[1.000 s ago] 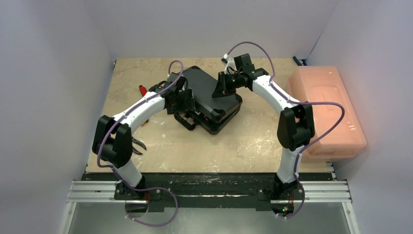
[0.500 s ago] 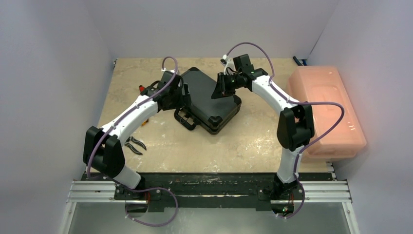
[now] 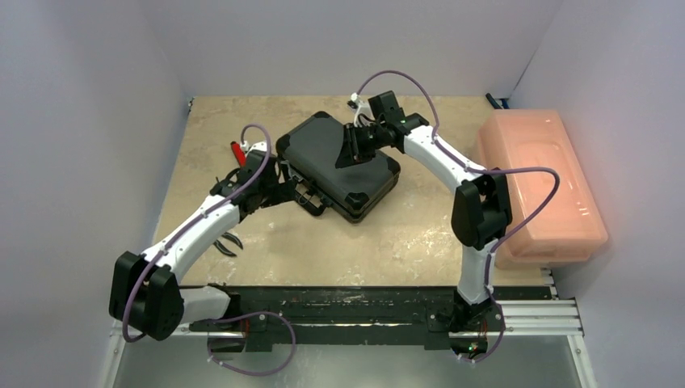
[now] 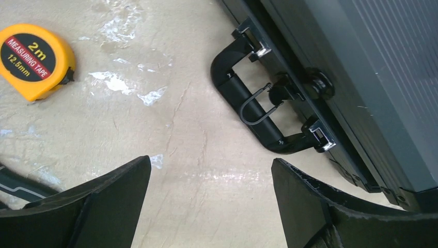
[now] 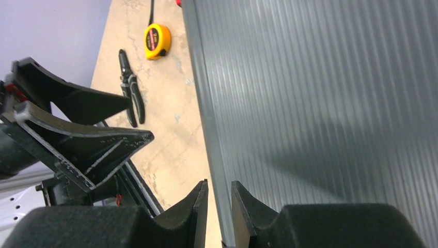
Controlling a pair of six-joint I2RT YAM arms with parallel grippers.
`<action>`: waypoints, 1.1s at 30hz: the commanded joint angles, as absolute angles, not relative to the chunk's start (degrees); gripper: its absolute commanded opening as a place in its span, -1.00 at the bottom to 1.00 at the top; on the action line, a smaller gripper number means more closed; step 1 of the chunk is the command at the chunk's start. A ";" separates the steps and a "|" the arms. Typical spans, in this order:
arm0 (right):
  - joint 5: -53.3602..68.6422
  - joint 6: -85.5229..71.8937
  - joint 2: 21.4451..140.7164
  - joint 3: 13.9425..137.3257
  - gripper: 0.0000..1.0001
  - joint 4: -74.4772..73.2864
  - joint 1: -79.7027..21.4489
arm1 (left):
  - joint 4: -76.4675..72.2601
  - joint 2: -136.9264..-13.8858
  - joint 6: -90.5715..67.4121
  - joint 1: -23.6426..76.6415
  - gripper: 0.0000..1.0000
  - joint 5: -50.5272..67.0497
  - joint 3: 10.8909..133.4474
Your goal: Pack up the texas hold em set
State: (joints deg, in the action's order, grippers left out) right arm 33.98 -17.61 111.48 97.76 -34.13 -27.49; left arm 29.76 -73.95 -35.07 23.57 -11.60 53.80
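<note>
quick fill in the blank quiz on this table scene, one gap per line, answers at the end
1. The measuring tape lying on the table is ____.
2. The left gripper is beside the handle of the briefcase with its jaws ____.
3. The translucent bin to the right of the briefcase is ____.
4. The right gripper is over the ribbed top of the ____.

Missing words: yellow; open; pink; briefcase
</note>
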 commanded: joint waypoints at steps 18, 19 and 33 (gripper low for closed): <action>33.36 -20.13 123.56 111.80 -0.54 -33.93 -32.95 | 18.23 -69.84 -41.03 14.23 0.59 -4.49 38.12; 33.36 -20.01 124.02 111.68 -0.55 -33.93 -33.01 | 18.09 -70.43 -41.11 13.96 0.59 -4.15 38.14; 33.21 -17.58 124.24 101.04 -0.61 -29.91 -32.97 | 16.10 -74.95 -41.23 13.71 0.49 -2.28 38.98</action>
State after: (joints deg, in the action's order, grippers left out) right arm 34.65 -19.84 124.01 104.90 -30.15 -32.58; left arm 18.72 -74.17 -40.51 14.20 -3.11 38.44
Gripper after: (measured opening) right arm 0.203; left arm 0.751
